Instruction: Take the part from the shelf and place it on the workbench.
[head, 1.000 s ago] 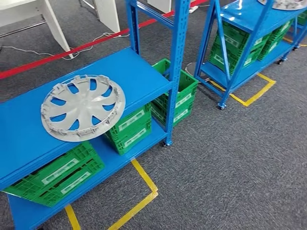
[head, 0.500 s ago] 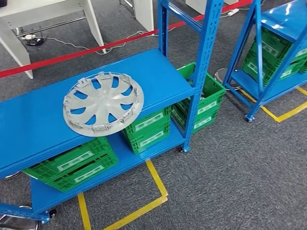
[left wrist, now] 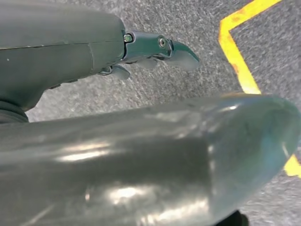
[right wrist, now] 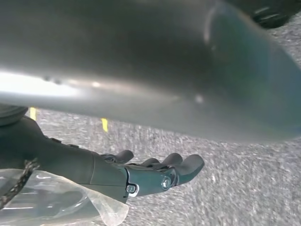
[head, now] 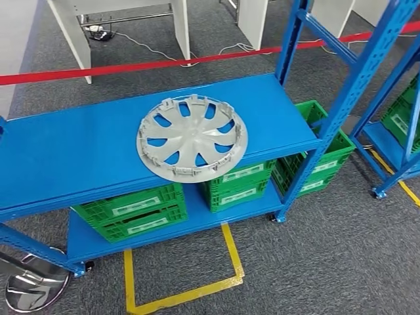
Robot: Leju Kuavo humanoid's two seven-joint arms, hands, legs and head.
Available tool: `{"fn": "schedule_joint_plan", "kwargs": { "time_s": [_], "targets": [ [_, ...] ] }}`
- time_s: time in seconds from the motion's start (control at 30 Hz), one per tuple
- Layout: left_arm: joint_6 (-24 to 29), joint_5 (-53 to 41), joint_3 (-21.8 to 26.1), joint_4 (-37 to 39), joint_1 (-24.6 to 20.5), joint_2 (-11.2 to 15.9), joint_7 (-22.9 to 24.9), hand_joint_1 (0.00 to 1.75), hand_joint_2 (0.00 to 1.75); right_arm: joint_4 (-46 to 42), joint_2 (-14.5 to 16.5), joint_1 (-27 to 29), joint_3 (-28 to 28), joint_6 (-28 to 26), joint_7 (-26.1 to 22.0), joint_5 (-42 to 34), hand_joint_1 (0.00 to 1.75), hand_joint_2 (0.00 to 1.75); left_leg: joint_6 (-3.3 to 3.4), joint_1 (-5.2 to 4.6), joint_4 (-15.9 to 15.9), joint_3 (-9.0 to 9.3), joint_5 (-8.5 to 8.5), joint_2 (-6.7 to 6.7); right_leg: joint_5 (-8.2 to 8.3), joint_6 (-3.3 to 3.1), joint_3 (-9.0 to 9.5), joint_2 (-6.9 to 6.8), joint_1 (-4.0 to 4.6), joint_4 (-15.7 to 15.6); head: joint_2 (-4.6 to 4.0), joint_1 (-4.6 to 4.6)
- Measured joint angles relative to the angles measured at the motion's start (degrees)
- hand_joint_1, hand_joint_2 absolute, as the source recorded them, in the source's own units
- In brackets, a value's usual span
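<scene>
A: Where is the part being seen?

B: The part, a silver-grey wheel cover (head: 192, 137), is lying flat on the upper board of the blue shelf (head: 74, 154), roughly at the middle of the head view. Its near rim is jutting slightly past the board's front edge, above the green crates (head: 134, 211) being stored on the lower board.

A: And how is it being placed relative to the hands?

B: It is lying ahead of both and higher. The left hand (left wrist: 156, 49) and the right hand (right wrist: 156, 174) are hanging low over the grey carpet (head: 321, 262), well apart from the shelf. Nothing is being held: the left hand's fingers are stretched out and the right hand's are loosely curled, with gaps between them.

A: Which arm is being judged nearer?

B: Neither, by much; the cover is sitting close to the centre line, perhaps slightly towards the left arm. Being round, it has no long axis to be lined up with, so a lift from both sides of the rim is being suggested.

A: How is it looking?

B: Curved spokes with blue showing through the openings, clips standing up around the rim, the hollow side apparently being turned upward.
</scene>
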Motion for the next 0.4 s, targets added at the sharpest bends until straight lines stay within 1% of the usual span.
{"fn": "schedule_joint_plan", "kwargs": {
  "time_s": [0.03,0.07,0.1,0.13,0.17,0.2,0.23,0.27,0.3,0.33,0.37,0.4],
  "targets": [
    [0.0,-0.07,0.01,0.05,-0.1,-0.07,0.01,0.0,0.0,0.01,0.01,0.27,-0.11,0.0,0.09,0.15,0.0,0.0,0.06,0.01,0.01,0.05,-0.06,-0.87,-0.86,0.08,-2.09,0.3,0.0,3.43,0.0,0.01],
    [0.0,-0.1,0.02,0.08,-0.12,-0.16,0.01,0.0,0.0,0.02,0.03,0.55,-0.22,0.0,0.15,0.23,0.0,0.0,0.09,0.01,0.04,0.17,-0.14,-1.75,-0.56,0.14,-3.44,0.4,-0.01,5.09,0.0,0.0],
    [0.0,-0.13,0.02,0.12,-0.11,-0.22,0.02,0.0,0.0,0.02,0.04,0.77,-0.33,0.0,0.18,0.29,0.0,0.0,0.03,0.04,0.09,0.35,-0.25,-2.68,1.05,0.18,-3.7,0.49,-0.05,4.34,0.0,0.0],
    [0.0,-0.13,0.02,0.16,-0.09,-0.28,0.03,0.0,0.0,0.02,0.06,0.91,-0.43,0.0,0.19,0.32,0.0,0.0,-0.13,0.11,0.18,0.59,-0.42,-3.56,3.59,0.21,-2.86,0.84,-0.13,1.38,0.0,-0.01],
    [0.0,-0.14,0.02,0.19,-0.08,-0.33,0.04,0.0,0.0,0.02,0.07,0.96,-0.5,0.0,0.19,0.34,0.0,0.0,-0.37,0.2,0.32,0.78,-0.64,-4.34,6.01,0.25,-1.42,1.82,-0.29,-2.51,0.0,0.01],
    [0.0,-0.16,0.02,0.22,-0.14,-0.34,0.05,0.0,0.0,0.02,0.09,0.97,-0.56,0.0,0.2,0.37,0.0,0.0,-0.69,0.19,0.63,0.81,-0.92,-5.13,7.61,0.28,0.09,3.19,-0.5,-6.24,0.0,0.03],
    [0.0,-0.17,0.03,0.26,-0.2,-0.35,0.05,0.0,0.0,0.02,0.11,0.98,-0.62,0.0,0.25,0.43,0.0,0.0,-1.01,0.18,0.89,0.72,-1.1,-5.83,8.31,0.19,1.27,4.34,-0.64,-8.65,0.0,0.02],
    [0.0,-0.22,0.03,0.3,-0.22,-0.33,0.05,0.0,0.0,0.02,0.13,0.98,-0.69,0.0,0.3,0.54,0.0,0.0,-1.31,0.21,1.08,0.49,-1.16,-6.52,8.25,0.0,1.89,5.04,-0.69,-9.73,0.0,0.04],
    [0.0,-0.26,0.04,0.34,-0.2,-0.32,0.06,0.0,0.0,0.02,0.15,1.0,-0.77,0.0,0.39,0.67,0.0,0.0,-1.6,0.23,1.2,0.23,-1.11,-7.22,8.02,-0.26,2.17,4.94,-0.62,-10.01,0.0,0.04],
    [0.0,-0.3,0.04,0.38,-0.09,-0.32,0.07,0.0,0.0,0.02,0.18,1.01,-0.86,0.0,0.45,0.84,0.0,0.0,-1.84,0.34,1.2,0.07,-1.04,-7.87,8.05,-0.63,2.32,4.24,-0.63,-9.97,0.0,0.04],
    [0.0,-0.33,0.03,0.43,0.06,-0.33,0.08,0.0,0.0,0.02,0.22,1.0,-1.0,0.0,0.49,1.01,0.0,0.0,-2.1,0.36,1.46,-0.11,-1.19,-7.64,8.09,-0.97,2.42,3.53,-0.64,-10.07,0.0,0.03],
    [0.0,-0.34,0.02,0.45,0.14,-0.34,0.08,0.0,0.0,0.01,0.24,1.01,-1.06,0.0,0.51,1.09,0.0,0.0,-2.22,0.37,1.56,-0.17,-1.26,-7.67,8.12,-1.14,2.48,3.17,-0.69,-10.14,0.0,0.02]
  ]
}}
